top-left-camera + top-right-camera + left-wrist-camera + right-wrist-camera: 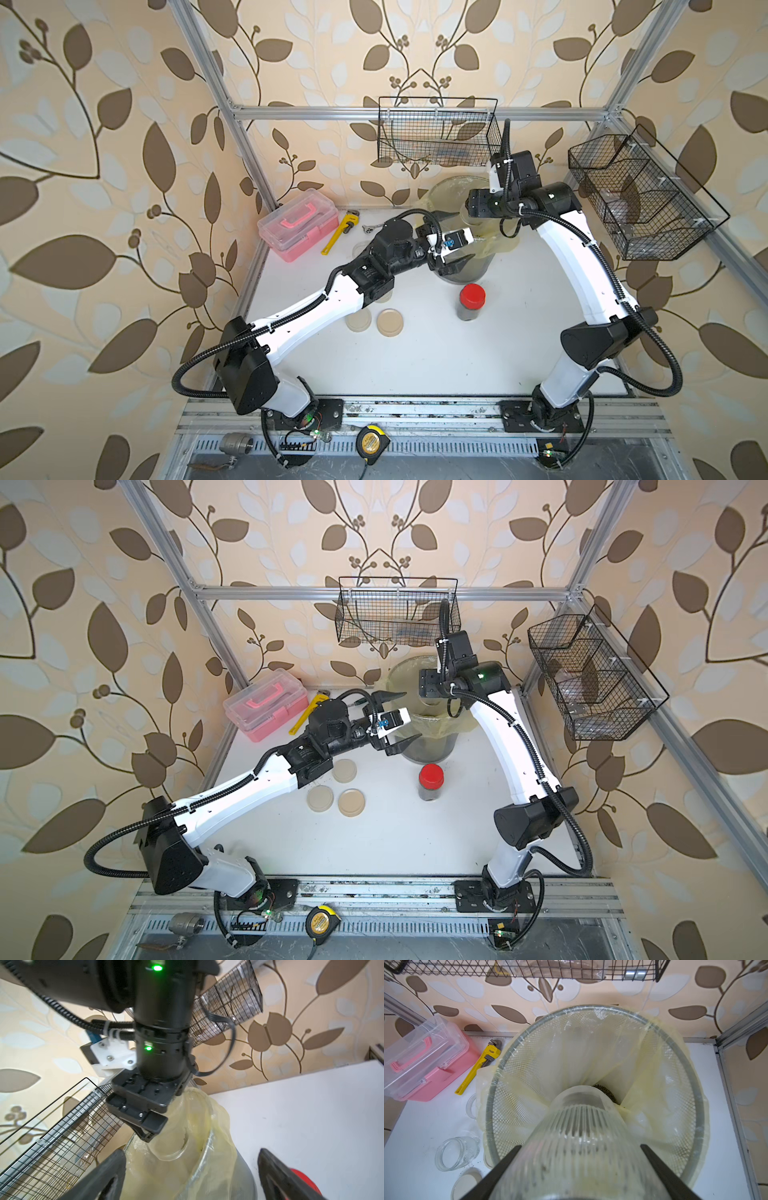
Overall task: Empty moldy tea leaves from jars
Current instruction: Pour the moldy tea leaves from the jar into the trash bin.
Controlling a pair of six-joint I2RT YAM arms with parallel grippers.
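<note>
Between the right fingers (pixel 503 1167) an open jar (pixel 577 1147) tips into the bin (pixel 591 1007), over the tea leaves (pixel 606 1093) inside. The left fingers (pixel 459 262) hang just beside the bin; the lidded jar (pixel 471 303) stands on the counter (pixel 415 365) near them.

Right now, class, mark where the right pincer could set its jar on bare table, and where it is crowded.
Widest bare patch: the table front, bordered by the beige lids, the red-lidded jar and the front rail. A narrower strip lies between that jar and the right arm. Crowded: the back left, where bin, pink toolbox, wrench and an empty jar sit close.
</note>
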